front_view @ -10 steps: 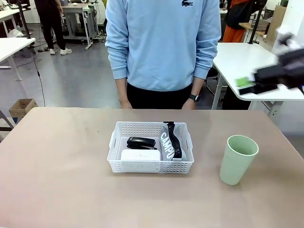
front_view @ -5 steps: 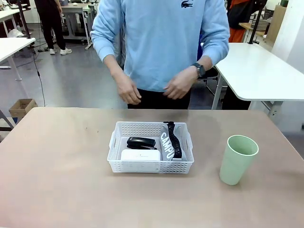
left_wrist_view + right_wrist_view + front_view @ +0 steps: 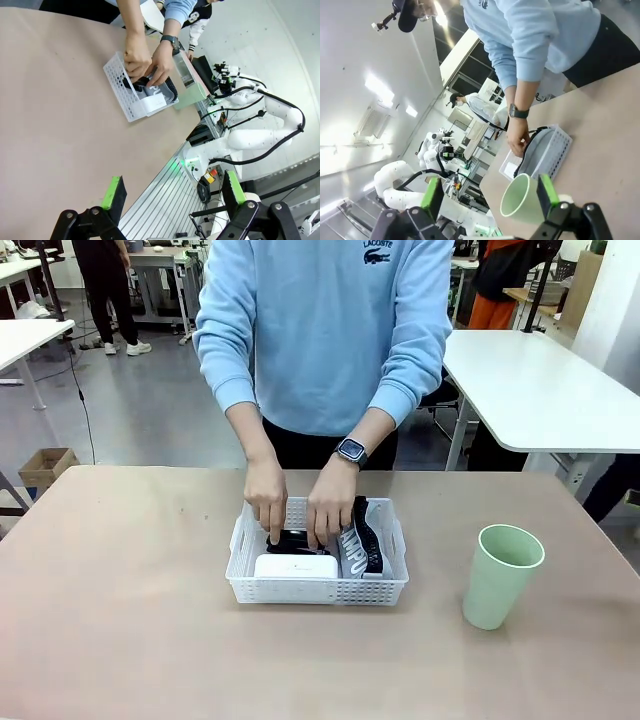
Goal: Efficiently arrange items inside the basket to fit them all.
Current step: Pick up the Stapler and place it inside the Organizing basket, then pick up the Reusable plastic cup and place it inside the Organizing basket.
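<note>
Change: a moment ago the person stood back from the tan table (image 3: 120,630) with arms down; now the watch-wearing hand (image 3: 331,505) and the other hand (image 3: 266,498) reach down into the shallow white lattice-sided plastic basket (image 3: 318,592).
Hands: the fingertips of both rest on the black stapler (image 3: 295,540) at the back of the basket.
Basket contents: the white rectangular box device (image 3: 296,567) lies along the near wall; the grey "CAMPUS" pouch with black strap (image 3: 350,550) stands on edge at the picture-right end.
Cup: the pale green cup (image 3: 500,580) stands upright on the table, well apart from the basket — not packed yet.
Left gripper (image 3: 174,190): fingers spread wide, nothing between them, held far back from the basket.
Right gripper (image 3: 489,192): likewise released and empty, with the cup beyond it.
Meaning: the person seems to be shifting the stapler to free room — probably for the cup, the last item outside.
</note>
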`<action>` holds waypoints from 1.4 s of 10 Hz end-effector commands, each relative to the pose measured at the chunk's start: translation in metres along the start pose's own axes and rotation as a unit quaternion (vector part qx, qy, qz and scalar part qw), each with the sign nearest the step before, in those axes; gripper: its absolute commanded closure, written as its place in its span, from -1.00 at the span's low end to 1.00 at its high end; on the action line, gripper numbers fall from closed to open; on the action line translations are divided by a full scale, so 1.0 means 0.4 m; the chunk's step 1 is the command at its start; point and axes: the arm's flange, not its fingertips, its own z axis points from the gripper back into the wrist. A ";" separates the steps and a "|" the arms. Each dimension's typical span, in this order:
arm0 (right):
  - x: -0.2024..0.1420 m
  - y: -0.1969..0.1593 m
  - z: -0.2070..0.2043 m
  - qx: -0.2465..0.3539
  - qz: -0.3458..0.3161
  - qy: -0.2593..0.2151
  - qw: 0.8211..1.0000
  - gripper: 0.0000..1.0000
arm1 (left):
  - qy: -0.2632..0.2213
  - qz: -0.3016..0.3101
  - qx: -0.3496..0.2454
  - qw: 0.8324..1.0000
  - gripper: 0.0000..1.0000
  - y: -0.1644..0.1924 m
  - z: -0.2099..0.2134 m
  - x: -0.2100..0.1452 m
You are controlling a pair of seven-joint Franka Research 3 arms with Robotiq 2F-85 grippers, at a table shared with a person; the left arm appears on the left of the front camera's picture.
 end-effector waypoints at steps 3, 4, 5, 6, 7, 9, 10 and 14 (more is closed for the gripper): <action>0.002 0.005 0.004 -0.006 -0.013 -0.015 1.000 -1.00 | -0.005 -0.001 -0.008 1.000 -1.00 -0.008 0.000 0.000; 0.002 0.005 0.004 -0.006 -0.013 -0.015 1.000 -1.00 | -0.005 -0.001 -0.008 1.000 -1.00 -0.008 0.000 0.000; 0.002 0.005 0.004 -0.006 -0.013 -0.015 1.000 -1.00 | -0.005 -0.001 -0.008 1.000 -1.00 -0.008 0.000 0.000; 0.002 0.005 0.004 -0.006 -0.013 -0.015 1.000 -1.00 | -0.005 -0.001 -0.008 1.000 -1.00 -0.008 0.000 0.000; 0.002 0.005 0.004 -0.006 -0.013 -0.015 1.000 -1.00 | -0.005 -0.001 -0.008 1.000 -1.00 -0.008 0.000 0.000; 0.002 0.005 0.004 -0.006 -0.013 -0.015 1.000 -1.00 | -0.005 -0.001 -0.008 1.000 -1.00 -0.008 0.000 0.000; 0.002 0.005 0.004 -0.006 -0.013 -0.015 1.000 -1.00 | -0.005 -0.001 -0.008 1.000 -1.00 -0.008 0.000 0.000; 0.023 -0.017 -0.005 -0.044 0.092 0.019 0.995 -1.00 | -0.005 -0.001 -0.008 1.000 -1.00 -0.008 0.000 0.000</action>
